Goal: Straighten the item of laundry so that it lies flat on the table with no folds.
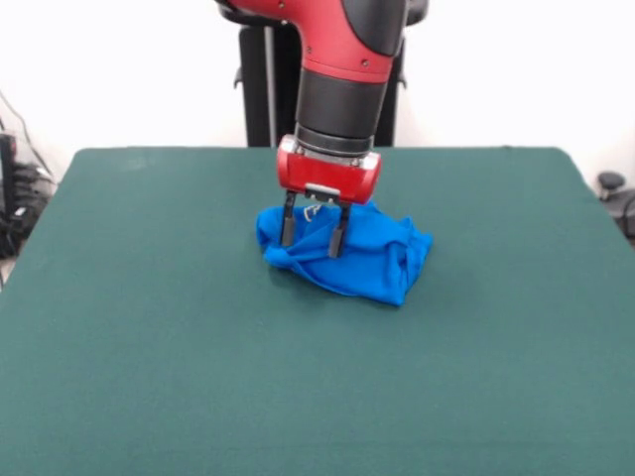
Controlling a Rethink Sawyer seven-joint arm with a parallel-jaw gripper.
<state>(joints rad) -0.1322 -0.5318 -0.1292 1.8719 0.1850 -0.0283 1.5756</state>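
The item of laundry (362,260), a bright blue T-shirt, lies crumpled in a folded heap near the middle of the dark green table (149,327). A small patch of white print shows at its top edge. My gripper (312,240) hangs at a slight tilt over the heap's left part. Its two dark fingers (288,226) stand apart, open, with their tips a little above the cloth. Blue fabric shows between them, but nothing is clamped.
The green table stretches wide on all sides of the shirt. Cables and dark equipment (15,193) sit off the table's left edge, and a small black object (612,184) sits off its right edge.
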